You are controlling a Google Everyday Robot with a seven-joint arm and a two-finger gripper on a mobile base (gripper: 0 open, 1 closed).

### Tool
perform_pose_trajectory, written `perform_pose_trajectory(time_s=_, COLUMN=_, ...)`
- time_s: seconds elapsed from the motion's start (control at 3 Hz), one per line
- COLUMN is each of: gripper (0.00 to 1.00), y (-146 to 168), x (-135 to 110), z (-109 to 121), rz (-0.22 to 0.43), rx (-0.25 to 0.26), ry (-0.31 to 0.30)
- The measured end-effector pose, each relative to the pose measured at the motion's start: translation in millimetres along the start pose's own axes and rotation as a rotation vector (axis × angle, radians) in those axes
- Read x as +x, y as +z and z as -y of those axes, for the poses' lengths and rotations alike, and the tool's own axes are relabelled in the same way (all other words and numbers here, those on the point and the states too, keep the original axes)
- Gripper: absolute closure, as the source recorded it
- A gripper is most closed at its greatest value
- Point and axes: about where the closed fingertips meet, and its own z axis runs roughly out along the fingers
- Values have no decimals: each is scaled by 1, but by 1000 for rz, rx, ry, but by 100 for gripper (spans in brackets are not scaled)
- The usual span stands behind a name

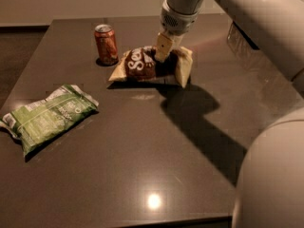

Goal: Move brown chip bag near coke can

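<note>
The brown chip bag (pixel 140 66) lies on the dark table (pixel 142 165) at the back middle, its cream ends spread left and right. The coke can (pixel 106 44) stands upright just left of it, a small gap from the bag's left end. My gripper (pixel 163 51) comes down from the upper right onto the bag's top middle and is opening to let go of the bag. The bag's underside rests on or just above the table.
A green chip bag (pixel 47 115) lies at the left edge of the table. A dark patterned object (pixel 240 34) sits at the back right edge. My arm (pixel 237 8) and body (pixel 275 175) fill the right side.
</note>
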Motion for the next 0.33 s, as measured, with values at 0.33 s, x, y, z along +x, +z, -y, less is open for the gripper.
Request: perform_pose_trajectory(time_s=0.33, gripper=0, y=2, x=-1, z=0, rz=0, rx=-1, ry=-1)
